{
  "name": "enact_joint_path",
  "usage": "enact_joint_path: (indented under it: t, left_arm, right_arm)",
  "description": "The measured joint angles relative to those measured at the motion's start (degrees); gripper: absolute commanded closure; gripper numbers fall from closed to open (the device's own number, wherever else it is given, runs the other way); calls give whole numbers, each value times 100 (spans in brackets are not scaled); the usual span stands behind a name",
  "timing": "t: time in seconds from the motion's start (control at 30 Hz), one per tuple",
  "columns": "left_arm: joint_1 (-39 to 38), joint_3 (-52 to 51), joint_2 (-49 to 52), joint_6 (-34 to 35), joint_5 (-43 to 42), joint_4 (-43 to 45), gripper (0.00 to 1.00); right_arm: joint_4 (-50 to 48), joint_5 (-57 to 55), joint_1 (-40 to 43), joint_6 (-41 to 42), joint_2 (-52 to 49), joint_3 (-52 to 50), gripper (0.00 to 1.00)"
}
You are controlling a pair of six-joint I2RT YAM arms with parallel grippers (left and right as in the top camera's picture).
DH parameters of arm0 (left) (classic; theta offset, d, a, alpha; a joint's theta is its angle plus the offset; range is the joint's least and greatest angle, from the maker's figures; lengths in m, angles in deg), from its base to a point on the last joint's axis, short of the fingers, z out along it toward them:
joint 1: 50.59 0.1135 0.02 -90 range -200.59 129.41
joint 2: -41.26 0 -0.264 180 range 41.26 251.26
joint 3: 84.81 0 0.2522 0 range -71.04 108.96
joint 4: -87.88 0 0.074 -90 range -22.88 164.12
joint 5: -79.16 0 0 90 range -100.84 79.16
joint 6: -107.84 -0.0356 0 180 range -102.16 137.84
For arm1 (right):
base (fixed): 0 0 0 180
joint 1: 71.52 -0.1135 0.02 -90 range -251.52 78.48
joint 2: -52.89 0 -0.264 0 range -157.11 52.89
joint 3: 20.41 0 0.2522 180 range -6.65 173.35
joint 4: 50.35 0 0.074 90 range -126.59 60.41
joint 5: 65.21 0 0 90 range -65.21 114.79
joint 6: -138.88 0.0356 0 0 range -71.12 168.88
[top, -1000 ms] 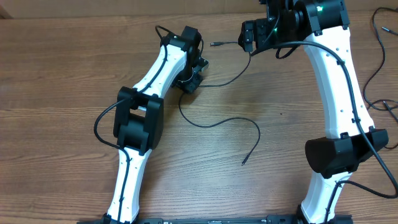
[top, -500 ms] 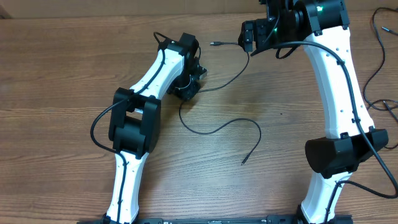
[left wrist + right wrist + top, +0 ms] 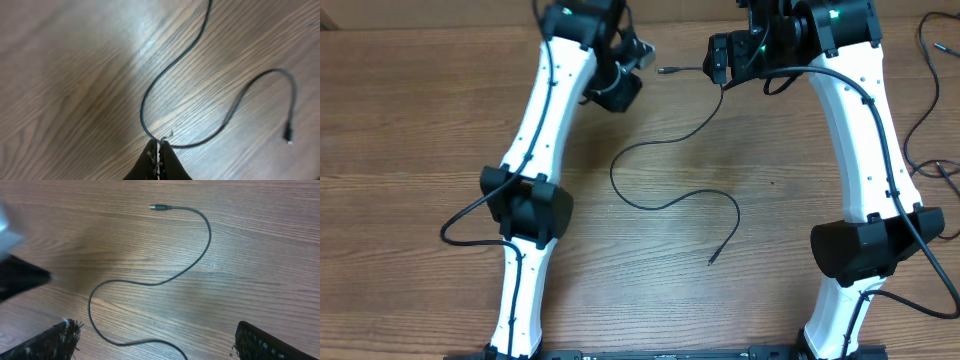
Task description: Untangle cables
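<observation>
Across the middle of the wooden table (image 3: 420, 120) lies one thin black cable (image 3: 660, 203). Its long axis runs from the far side toward the near edge in a loose S. It has two ends. The far plug (image 3: 666, 71) points left, just beside the right gripper (image 3: 720, 62). The near tip (image 3: 711, 261) points toward the near edge, slanting left.

Seen from the left wrist, the left gripper (image 3: 159, 152) has its fingers pressed together, with a bend of the cable (image 3: 145, 100) showing just past the tips. From overhead this gripper (image 3: 619, 90) sits apart from that bend, so I cannot tell whether they touch.

From the right wrist, the right gripper (image 3: 159, 332) is spread wide, and the cable (image 3: 207, 240) leaves the bottom of the view between its fingers. One plug (image 3: 159, 207) points left there.

Some dark cords (image 3: 928, 110) lie at the table's right edge, their number unclear.
</observation>
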Motion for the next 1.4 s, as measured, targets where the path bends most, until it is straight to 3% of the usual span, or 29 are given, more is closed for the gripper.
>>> enact_joint_path:
  t: [0.17, 0.37, 0.5, 0.67, 0.8, 0.87, 1.17, 1.4]
  left_arm:
    - [177, 549, -7, -2, -101, -140, 96]
    - [302, 555, -7, 24, -79, -144, 96]
    - [402, 555, -7, 131, -76, -125, 96]
    - [529, 555, -7, 173, -74, -131, 96]
    - [610, 555, -7, 173, -11, -179, 96]
    - [619, 555, -7, 173, 76, -190, 96]
    - [619, 555, -7, 175, 297, -197, 96]
    - [619, 555, -7, 269, 334, -197, 96]
  right_arm:
    - [0, 2, 0, -4, 0, 0, 0]
    - [-2, 111, -11, 28, -15, 0, 4]
    - [-50, 127, -94, 337, -160, 0, 0]
    - [-658, -330, -297, 1550, -479, -332, 0]
    - [-1696, -529, -328, 2741, -605, -1178, 0]
    - [-2234, -533, -323, 3541, -671, -1740, 11]
    - [-3161, -555, -286, 6299, -702, -3106, 14]
    - [-3060, -372, -267, 7165, -702, -3488, 13]
